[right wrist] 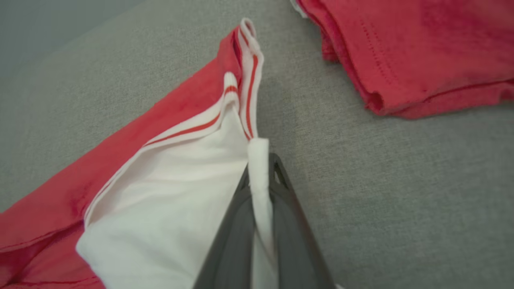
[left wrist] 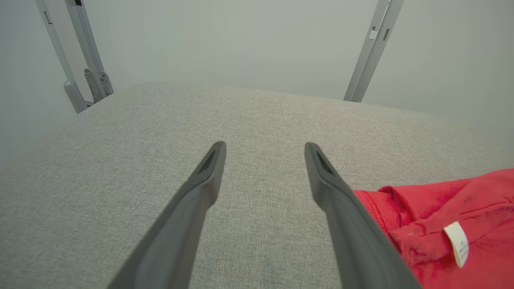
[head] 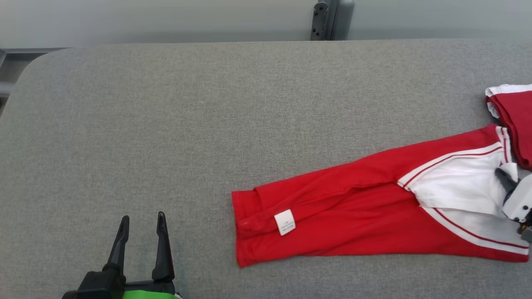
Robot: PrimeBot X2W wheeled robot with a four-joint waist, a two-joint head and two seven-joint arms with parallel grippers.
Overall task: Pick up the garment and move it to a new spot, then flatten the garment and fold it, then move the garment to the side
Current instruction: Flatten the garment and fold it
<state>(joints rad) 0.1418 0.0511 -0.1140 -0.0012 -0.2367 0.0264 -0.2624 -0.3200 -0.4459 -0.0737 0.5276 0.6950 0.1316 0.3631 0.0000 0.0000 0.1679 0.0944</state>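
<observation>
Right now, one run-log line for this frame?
right gripper: shut on garment, white panel edge | left gripper: open, clear of garment | garment: folded narrow, flat on table

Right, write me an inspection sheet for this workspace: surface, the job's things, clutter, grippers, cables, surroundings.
Surface: grey woven fabric tabletop, rounded far-left corner.
Job's things: bright red sleeveless jersey with white panels, lying in a long narrow band; small white hem tag faces up.
Clutter: second red-and-white cloth bundle at the right edge of the head view; whether it is a separate garment, cannot tell.
Grippers: left gripper open over the tabletop beside the hem, apart from it; right gripper shut on a white panel's edge.
Cables: nothing seen.
Surroundings: pale grey wall, grey metal posts behind the table.
</observation>
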